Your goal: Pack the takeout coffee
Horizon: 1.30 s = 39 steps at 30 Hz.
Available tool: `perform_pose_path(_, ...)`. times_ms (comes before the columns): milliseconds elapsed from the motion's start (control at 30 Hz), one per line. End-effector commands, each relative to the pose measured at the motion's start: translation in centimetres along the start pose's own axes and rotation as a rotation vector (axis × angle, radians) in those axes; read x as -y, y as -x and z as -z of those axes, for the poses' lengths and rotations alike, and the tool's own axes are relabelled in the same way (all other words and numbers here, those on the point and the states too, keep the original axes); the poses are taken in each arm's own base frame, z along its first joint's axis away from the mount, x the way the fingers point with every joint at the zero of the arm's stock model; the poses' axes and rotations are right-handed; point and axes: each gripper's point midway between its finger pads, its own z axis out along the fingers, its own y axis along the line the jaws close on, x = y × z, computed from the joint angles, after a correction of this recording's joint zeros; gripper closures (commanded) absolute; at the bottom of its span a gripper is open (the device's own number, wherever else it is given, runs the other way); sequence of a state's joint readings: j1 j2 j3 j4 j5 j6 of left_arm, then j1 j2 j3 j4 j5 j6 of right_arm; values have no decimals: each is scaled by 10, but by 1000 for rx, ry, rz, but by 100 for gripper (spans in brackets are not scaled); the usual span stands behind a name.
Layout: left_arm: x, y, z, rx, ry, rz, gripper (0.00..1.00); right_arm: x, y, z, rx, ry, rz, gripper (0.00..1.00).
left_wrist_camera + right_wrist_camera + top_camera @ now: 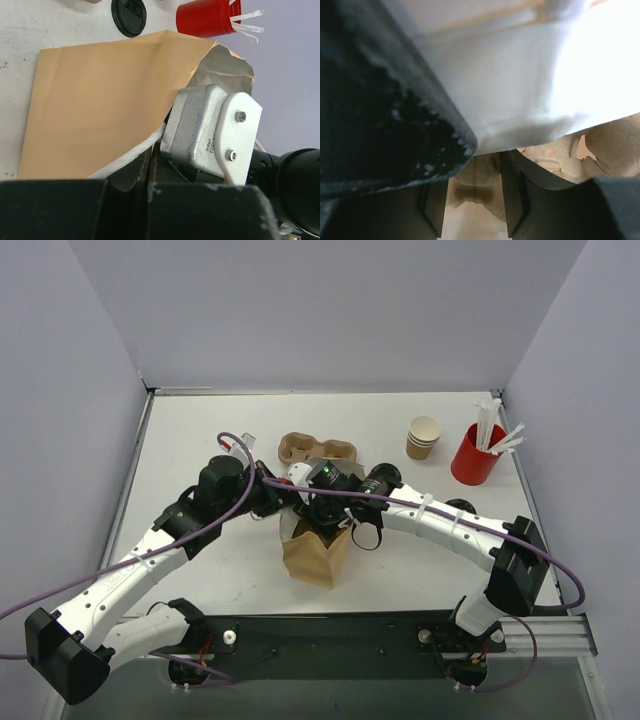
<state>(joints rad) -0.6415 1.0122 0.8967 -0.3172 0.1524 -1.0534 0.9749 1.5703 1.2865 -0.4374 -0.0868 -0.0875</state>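
A brown paper bag [315, 555] stands at the table's front centre, and both grippers meet at its mouth. My left gripper [150, 156] is shut on the bag's rim [165, 125], beside its white twisted handle [127, 155]. My right gripper [472, 200] reaches into the mouth. Its fingers [517, 195] are shut on a ridge of brown moulded pulp [475, 180], under the bag's white lining [520, 90]. Tan kraft takeout coffee cups [424, 437] stand stacked at the back right, away from both grippers. An empty pulp carrier [318, 450] lies just behind the bag.
A red cup [477, 453] with white straws stands right of the kraft cups, also seen as the red cup [205, 17] in the left wrist view. A black lid [366, 535] lies right of the bag. Grey walls close three sides.
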Motion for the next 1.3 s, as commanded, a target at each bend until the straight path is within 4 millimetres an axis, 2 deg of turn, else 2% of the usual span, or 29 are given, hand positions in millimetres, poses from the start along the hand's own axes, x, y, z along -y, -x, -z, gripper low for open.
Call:
perform_pose_path(0, 24, 13, 6, 39, -56, -54, 100, -1, 9, 1, 22, 7, -4, 70)
perform_pose_path(133, 25, 13, 6, 36, -60, -68, 100, 0, 8, -1, 17, 1, 2, 69)
perform_pose_path(400, 25, 12, 5, 29, -60, -75, 100, 1, 13, 3, 31, -1, -3, 61)
perform_pose_path(567, 24, 11, 6, 29, -60, -76, 100, 2, 23, 11, 60, 2, -5, 47)
perform_pose_path(667, 24, 12, 6, 32, -58, -79, 100, 2, 26, 14, 65, 1, -2, 43)
perform_pose_path(1133, 28, 10, 7, 22, -70, -84, 100, 1, 55, 45, 145, 17, -3, 36)
perform_pose_path(1267, 28, 10, 7, 22, -70, -86, 100, 4, 63, 59, 176, 5, -7, 35)
